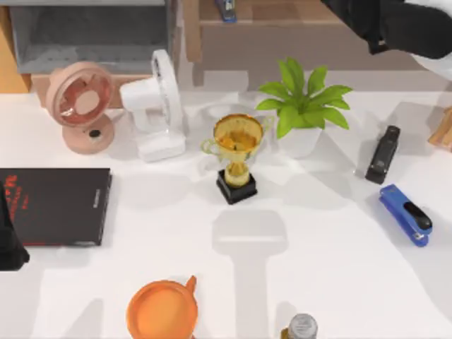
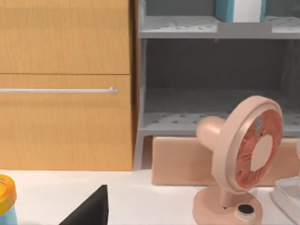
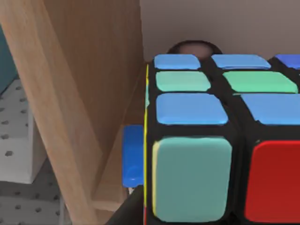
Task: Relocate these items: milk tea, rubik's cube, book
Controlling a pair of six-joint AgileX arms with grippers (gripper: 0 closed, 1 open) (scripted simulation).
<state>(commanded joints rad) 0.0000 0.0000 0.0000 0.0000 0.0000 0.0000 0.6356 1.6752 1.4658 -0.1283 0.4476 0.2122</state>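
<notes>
One rubik's cube [image 3: 225,140] close before my right wrist camera, beside a wooden panel [image 3: 89,93], right end effector state cannot tell, two fans [image 1: 81,102] on the surface [image 1: 318,240], two staplers [image 1: 404,214], one trophy [image 1: 236,152]

The cube [image 3: 225,140] runs off the right wrist view's edges; the book [image 2: 240,10] on the table is cropped.

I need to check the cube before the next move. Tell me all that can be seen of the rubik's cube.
The rubik's cube appears close up in the right wrist view. It has black edges and glossy, plastic-looking stickers in a grid: blue and green on one face, teal and red on another, with a thin yellow strip along one side. It sits beside a slanted wooden panel; whether they touch is unclear.
</notes>
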